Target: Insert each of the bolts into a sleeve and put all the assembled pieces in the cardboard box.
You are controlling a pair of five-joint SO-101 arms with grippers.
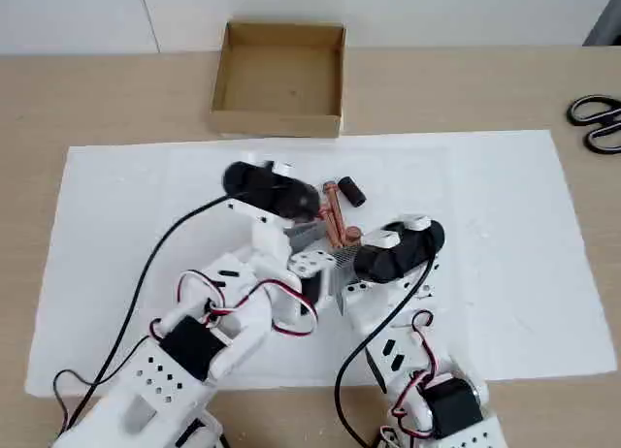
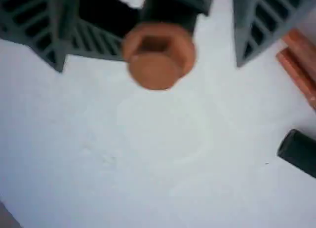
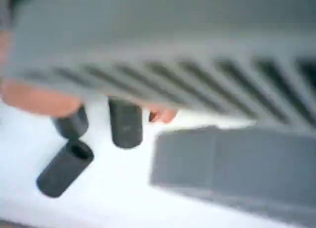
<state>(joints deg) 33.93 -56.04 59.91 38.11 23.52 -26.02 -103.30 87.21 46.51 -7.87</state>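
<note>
A copper bolt (image 2: 158, 55) with a dark sleeve (image 2: 173, 3) behind its head sits between the spread grey fingers (image 2: 49, 35) of my left gripper (image 2: 148, 65), and neither finger touches it. From above, that gripper (image 1: 309, 235) is just left of two copper bolts (image 1: 335, 215) lying on the white paper, with a black sleeve (image 1: 351, 191) beside them. My right gripper (image 1: 342, 262) is at the near end of those bolts. Its wrist view has three black sleeves (image 3: 64, 169) on the paper and a copper bit (image 3: 160, 114) close to the gripper.
The open cardboard box (image 1: 281, 75) stands beyond the paper's far edge. Scissors (image 1: 597, 118) lie at the table's far right. White paper (image 1: 505, 235) covers the work area, bare to the left and right of the arms.
</note>
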